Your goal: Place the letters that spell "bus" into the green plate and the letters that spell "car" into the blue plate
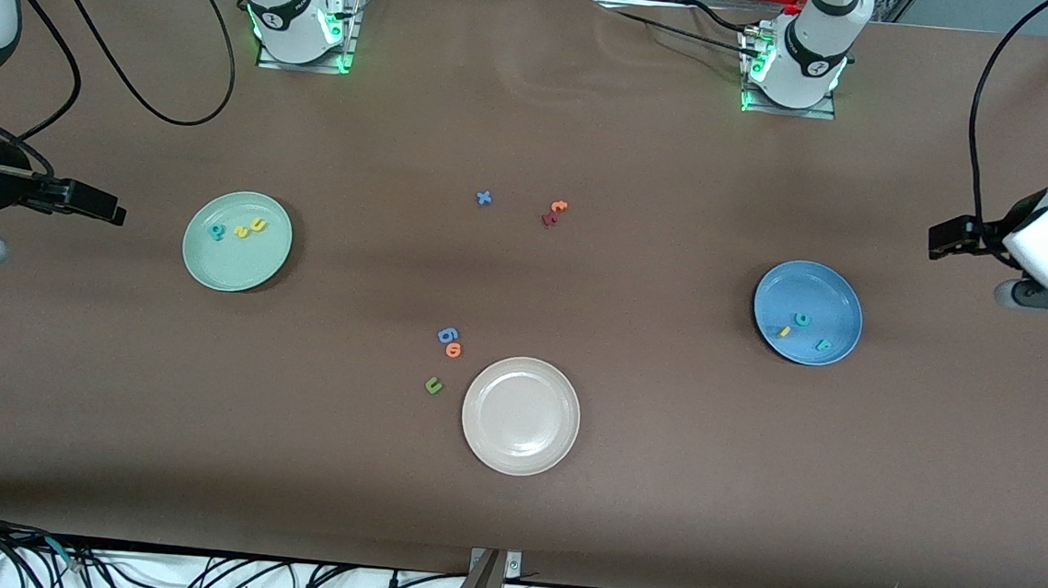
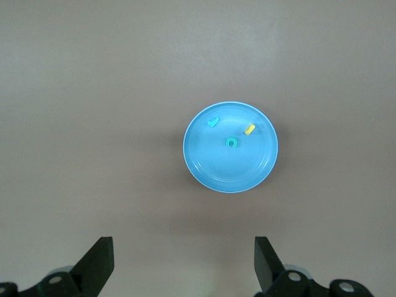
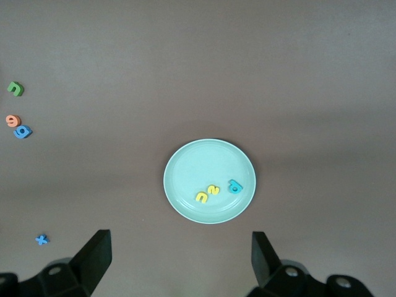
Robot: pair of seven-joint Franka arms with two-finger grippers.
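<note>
The green plate lies toward the right arm's end of the table and holds a teal "b", a yellow "s" and a yellow "u". Toward the left arm's end, the blue plate holds a teal "c", a yellow "l" and a teal "r". My right gripper hangs open and empty, high over bare table beside the green plate. My left gripper is likewise open and empty, high over bare table beside the blue plate.
An empty beige-white plate sits mid-table, nearest the front camera. Beside it lie a blue "g", an orange letter and a green "u". Farther back are a blue "x", an orange "t" and a dark red letter.
</note>
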